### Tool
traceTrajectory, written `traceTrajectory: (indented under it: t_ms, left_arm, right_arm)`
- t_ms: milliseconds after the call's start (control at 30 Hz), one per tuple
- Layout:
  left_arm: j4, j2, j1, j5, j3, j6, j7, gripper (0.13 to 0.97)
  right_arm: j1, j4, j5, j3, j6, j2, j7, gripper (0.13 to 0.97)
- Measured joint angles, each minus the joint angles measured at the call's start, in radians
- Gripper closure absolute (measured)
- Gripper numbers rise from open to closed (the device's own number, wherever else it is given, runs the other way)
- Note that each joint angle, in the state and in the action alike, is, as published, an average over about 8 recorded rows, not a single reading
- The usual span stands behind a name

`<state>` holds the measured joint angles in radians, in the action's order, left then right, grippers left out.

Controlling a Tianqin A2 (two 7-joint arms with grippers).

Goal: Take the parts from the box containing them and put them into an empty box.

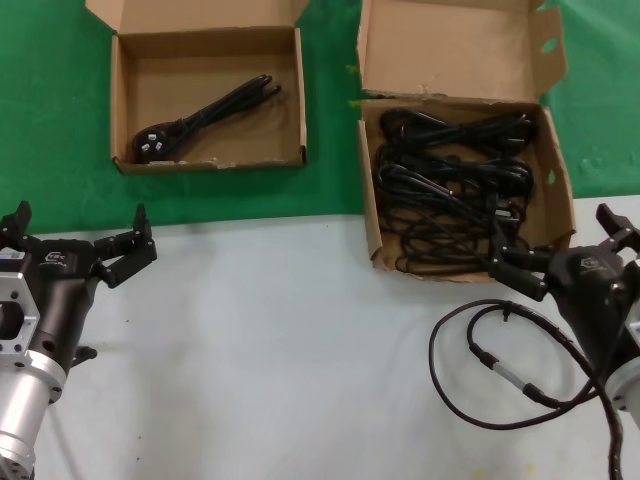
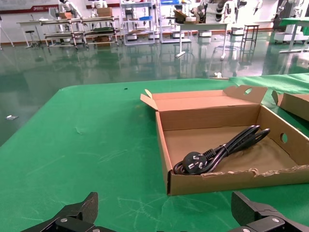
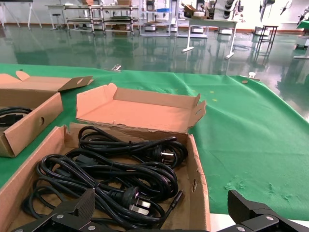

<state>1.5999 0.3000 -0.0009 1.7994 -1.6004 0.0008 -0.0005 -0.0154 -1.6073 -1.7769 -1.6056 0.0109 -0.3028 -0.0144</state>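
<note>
The larger cardboard box (image 1: 369, 215) at the back right holds several tangled black power cords (image 1: 450, 190); the right wrist view shows the cords (image 3: 120, 174) and the box wall (image 3: 199, 169) close up. The smaller box (image 1: 118, 100) at the back left holds one folded cord (image 1: 205, 115), which the left wrist view shows lying inside (image 2: 217, 152). My right gripper (image 1: 562, 245) is open at the larger box's near right corner, holding nothing. Well short of the smaller box (image 2: 231, 180), over the white table, my left gripper (image 1: 78, 238) is open and holds nothing.
A thicker black cable with a silver connector (image 1: 500, 352) loops on the white table beside my right arm. The smaller box stands on a green cloth (image 1: 330, 190) behind the white surface (image 1: 280, 350) and the larger one partly on each, with their lid flaps raised at the back.
</note>
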Motion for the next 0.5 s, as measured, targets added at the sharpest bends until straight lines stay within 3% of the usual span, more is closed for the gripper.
traceTrajectory:
  t_ms: [500]
  left_arm:
    - [0.0,0.0,0.0,0.0,0.0,0.0,0.0,0.132]
  right_arm:
    - [0.0,0.0,0.0,0.0,0.0,0.0,0.0,0.129]
